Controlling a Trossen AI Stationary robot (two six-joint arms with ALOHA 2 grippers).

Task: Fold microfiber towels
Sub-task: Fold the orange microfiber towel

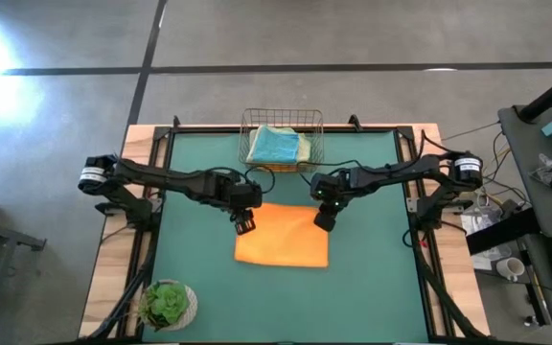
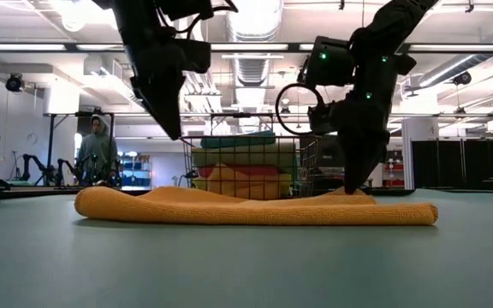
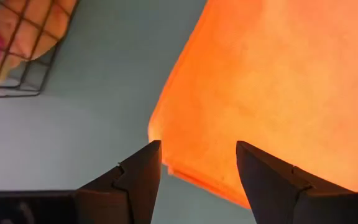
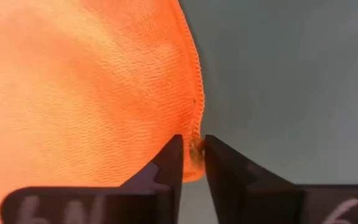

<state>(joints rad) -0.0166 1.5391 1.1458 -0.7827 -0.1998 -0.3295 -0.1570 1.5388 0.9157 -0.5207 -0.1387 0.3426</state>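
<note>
- High view: an orange towel [image 1: 282, 236] is lying folded flat in the middle of the green mat [image 1: 372, 287] on the desk [image 1: 111, 278]. The left claw [image 1: 244, 225] is hovering over the towel's far left corner, and the right claw [image 1: 324, 220] is sitting at its far right corner. A wire basket [image 1: 282, 139] at the far edge is holding a teal towel [image 1: 274, 145] on top of other cloths. A small potted plant [image 1: 167, 305] is standing at the near left corner.
- Low view: the orange towel [image 2: 255, 208] is stretching across the mat as a low, thick strip. The right claw [image 2: 350, 188] is touching down on it towards the strip's right end, while the left claw [image 2: 172, 128] is hanging clear above it. The basket [image 2: 242, 167] is showing behind with stacked towels, and a person [image 2: 98, 150] is standing far back in the room.
- Left wrist view: the left claw [image 3: 197, 163] is standing about half open with nothing between its fingers, just above the towel's [image 3: 278, 87] corner.
- Right wrist view: the right claw [image 4: 192, 154] is standing only slightly apart, with the hemmed corner of the towel [image 4: 86, 87] sitting in the narrow gap.
</note>
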